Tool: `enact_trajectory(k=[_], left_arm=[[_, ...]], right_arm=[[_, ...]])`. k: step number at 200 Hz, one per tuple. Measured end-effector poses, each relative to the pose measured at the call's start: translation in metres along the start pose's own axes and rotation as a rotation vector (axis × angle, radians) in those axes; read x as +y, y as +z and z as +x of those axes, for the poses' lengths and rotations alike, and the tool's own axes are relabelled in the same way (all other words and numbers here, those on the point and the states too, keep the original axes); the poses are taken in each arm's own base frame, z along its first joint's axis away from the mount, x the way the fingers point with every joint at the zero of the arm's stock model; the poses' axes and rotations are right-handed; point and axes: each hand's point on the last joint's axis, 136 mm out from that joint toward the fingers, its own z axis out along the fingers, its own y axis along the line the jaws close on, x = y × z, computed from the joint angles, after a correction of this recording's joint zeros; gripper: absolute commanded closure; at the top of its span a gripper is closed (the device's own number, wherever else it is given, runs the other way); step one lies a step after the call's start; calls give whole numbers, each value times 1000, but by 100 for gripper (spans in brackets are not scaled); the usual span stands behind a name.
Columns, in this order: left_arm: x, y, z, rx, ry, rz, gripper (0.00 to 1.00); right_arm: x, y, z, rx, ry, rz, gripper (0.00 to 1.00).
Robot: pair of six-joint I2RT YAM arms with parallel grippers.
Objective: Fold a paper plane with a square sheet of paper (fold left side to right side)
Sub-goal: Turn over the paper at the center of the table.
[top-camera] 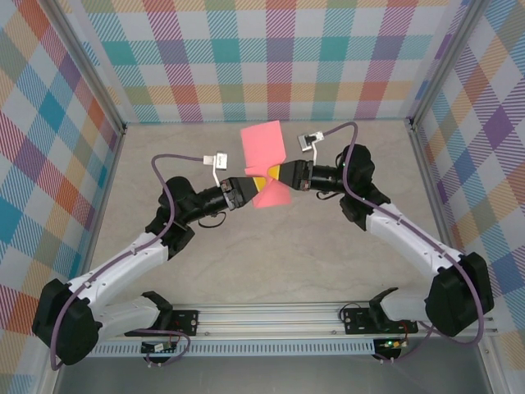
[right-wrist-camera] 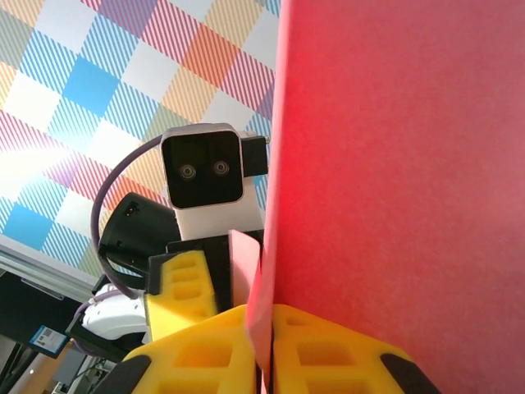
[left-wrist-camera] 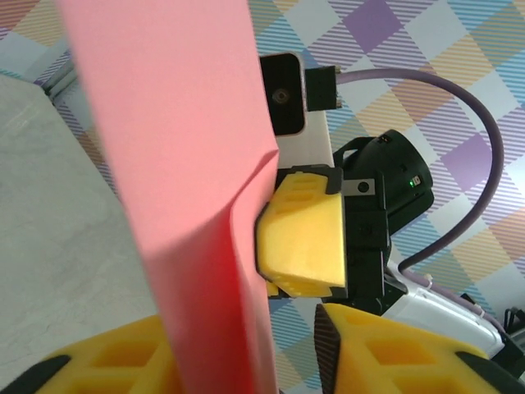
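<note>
The right gripper (right-wrist-camera: 261, 320) pinches the thin salmon-pink square sheet of paper (top-camera: 262, 144) upright above the beige table (top-camera: 271, 271), the left gripper (left-wrist-camera: 242, 332) straddles its edge with jaws part-open, and the sheet looks merely bent, so nearly all folding is left.

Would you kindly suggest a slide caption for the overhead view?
Mid-fold: the right gripper pinches the square sheet of paper; the left gripper straddles it from the opposite side.

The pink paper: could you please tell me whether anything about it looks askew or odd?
Yes: the square sheet of paper is held up off the table, pinched by the right gripper, and buckles in a curve there.
</note>
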Motion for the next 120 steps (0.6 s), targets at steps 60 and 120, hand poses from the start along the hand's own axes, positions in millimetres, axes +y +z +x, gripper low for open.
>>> enact_trajectory(k=[60, 120], left_arm=[[16, -2, 10, 20, 41, -89, 92], [51, -11, 48, 166, 261, -500, 100]], right_arm=[[-8, -13, 12, 1, 6, 110, 53], [-72, -99, 21, -116, -59, 785, 12]])
